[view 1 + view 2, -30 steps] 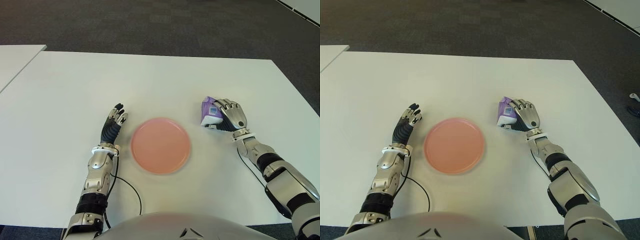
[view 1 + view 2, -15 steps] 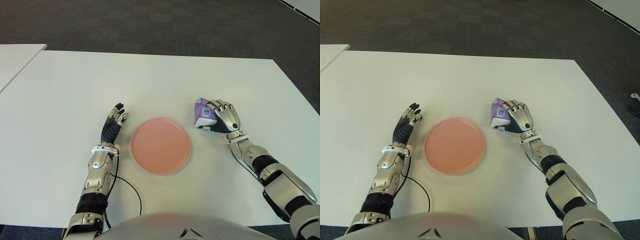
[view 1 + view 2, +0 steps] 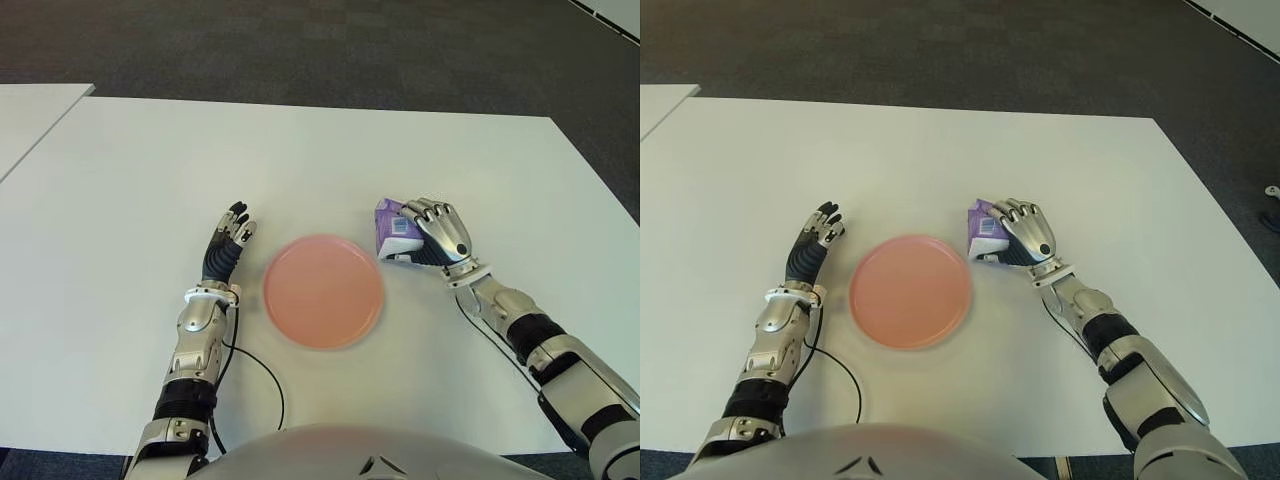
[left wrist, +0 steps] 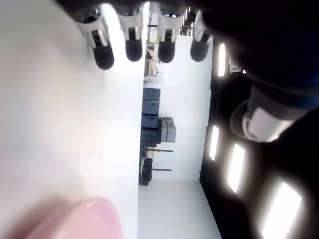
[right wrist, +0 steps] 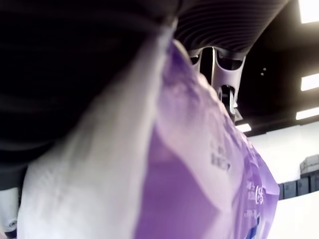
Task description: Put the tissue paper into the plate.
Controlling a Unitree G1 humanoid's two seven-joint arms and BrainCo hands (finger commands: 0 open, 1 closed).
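Right hand (image 3: 438,232) grips the purple tissue pack (image 3: 391,226) right of centre, beside the pink plate (image 3: 323,291); left hand (image 3: 226,247), fingers extended, empty.

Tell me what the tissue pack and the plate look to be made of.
Tissue pack, held in the right hand: thin soft plastic film, judging by its creases and slight sheen; purple and white print. Plate: probably matte plastic, an even pink with no glare; ceramic can't be ruled out.

A: non-task stuff in view?
B: white table (image 3: 330,150), dark carpet floor (image 3: 300,45) behind it, second white table (image 3: 30,120) at far left, black cable (image 3: 262,375) on tabletop.
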